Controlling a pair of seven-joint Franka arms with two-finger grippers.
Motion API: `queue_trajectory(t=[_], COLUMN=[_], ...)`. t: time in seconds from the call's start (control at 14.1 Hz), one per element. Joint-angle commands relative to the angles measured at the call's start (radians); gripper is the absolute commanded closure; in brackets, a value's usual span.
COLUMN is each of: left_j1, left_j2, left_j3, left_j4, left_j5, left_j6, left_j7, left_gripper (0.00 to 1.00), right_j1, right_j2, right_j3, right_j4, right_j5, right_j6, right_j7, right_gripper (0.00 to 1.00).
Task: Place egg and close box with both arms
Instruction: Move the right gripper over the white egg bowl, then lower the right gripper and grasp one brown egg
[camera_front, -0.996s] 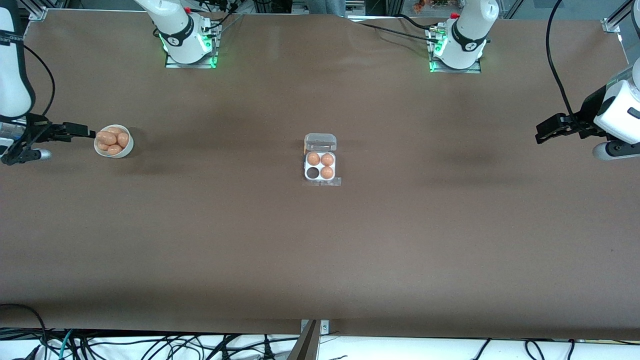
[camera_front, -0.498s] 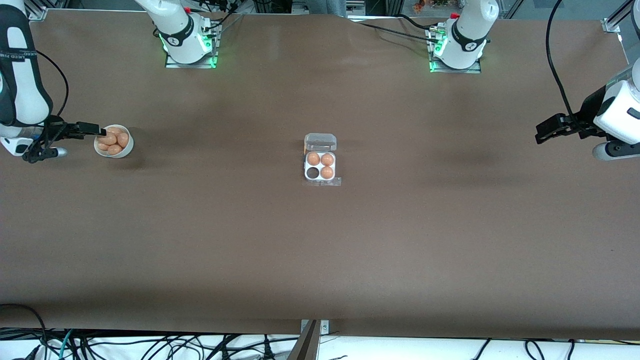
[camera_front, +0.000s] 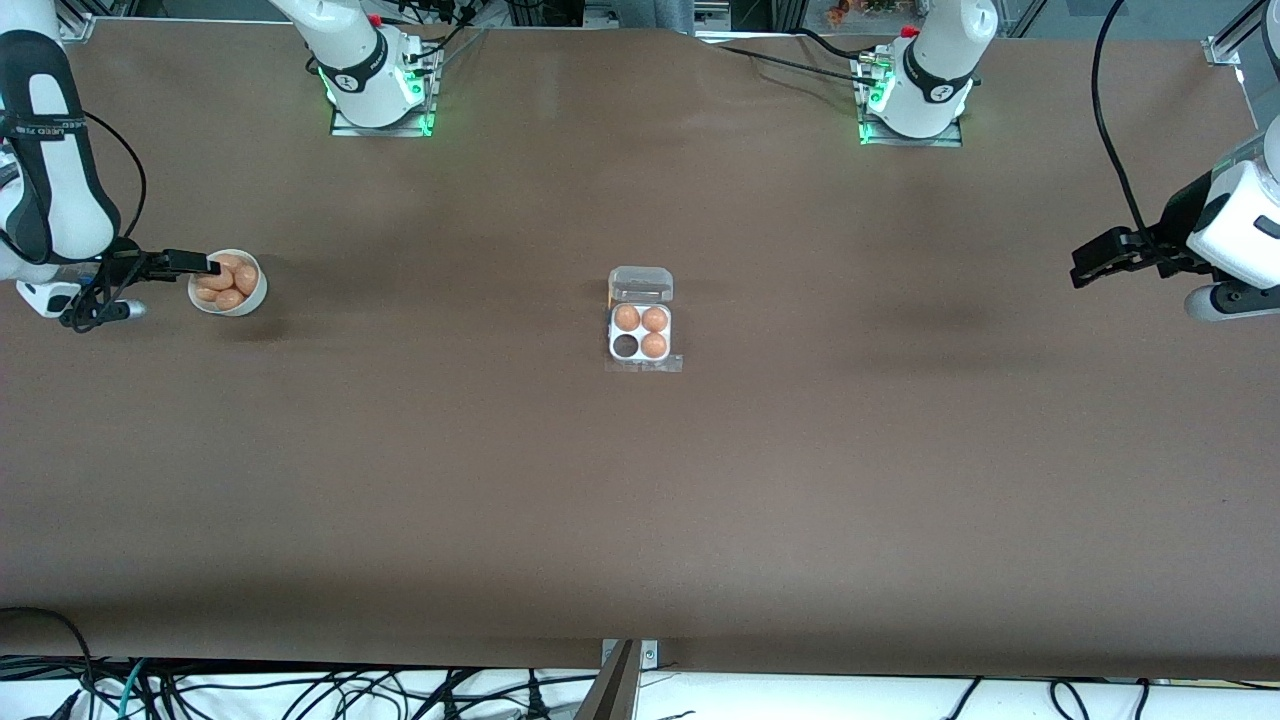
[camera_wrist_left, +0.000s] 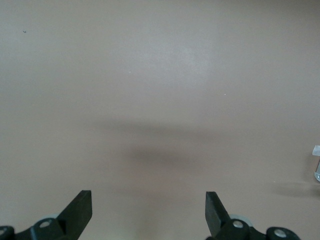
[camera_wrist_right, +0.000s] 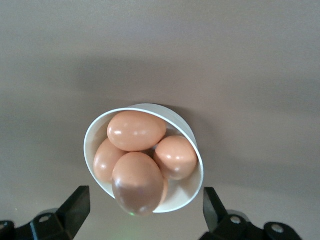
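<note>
The right gripper (camera_wrist_right: 142, 210) has its two black fingers (camera_wrist_right: 76, 204) spread wide with nothing between them, and it hangs over the bowl (camera_front: 254, 293), near the table edge at the right arm's end. That wide spread looks chosen so the fingers can drop on either side of one egg, and the wrist view looks straight down on the heap, which suggests it is lined up for a pick. The bowl (camera_wrist_right: 192, 145) is round and white and holds about four eggs piled together; the nearest egg (camera_wrist_right: 138, 182) in that view lies on top of the others, so it seems the easiest one to take.

The left gripper (camera_wrist_left: 148, 212) is also wide open and holds nothing. It waits over bare table (camera_wrist_left: 160, 75) near the edge at the left arm's end, well apart from everything, probably kept clear until the lid needs closing.

The box (camera_front: 640, 335) sits around the middle of the table, well apart from the bowl. Its clear lid (camera_front: 640, 283) is folded back toward the robots' bases, leaving the whitish tray open from above. Three cells hold smooth tan-orange eggs; the fourth cell (camera_front: 626, 346), on the side nearer the front camera and toward the right arm's end, is dark and empty, so that is where the picked egg should go.
</note>
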Motion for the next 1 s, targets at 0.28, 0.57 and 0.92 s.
queue_trajectory(t=[0.28, 0.57, 0.92], left_j1=[0.009, 0.009, 0.007], left_j2=[0.006, 0.006, 0.006], left_j3=[-0.003, -0.003, -0.003], left_j4=[0.021, 0.021, 0.019], left_j5=[-0.017, -0.017, -0.017], left_j6=[-0.017, -0.018, -0.018], left_j7=[0.016, 0.016, 0.013], left_gripper=[0.00, 0.00, 0.00], right_j1=[0.000, 0.000, 0.000], right_j2=[0.023, 0.023, 0.023], right_j3=[0.007, 0.007, 0.007], right_j4=[0.001, 0.001, 0.003], right_j5=[0.052, 0.053, 0.059], right_j6=[0.013, 0.011, 0.005], right_j7=[-0.022, -0.021, -0.021], right_gripper=[0.09, 0.29, 0.41])
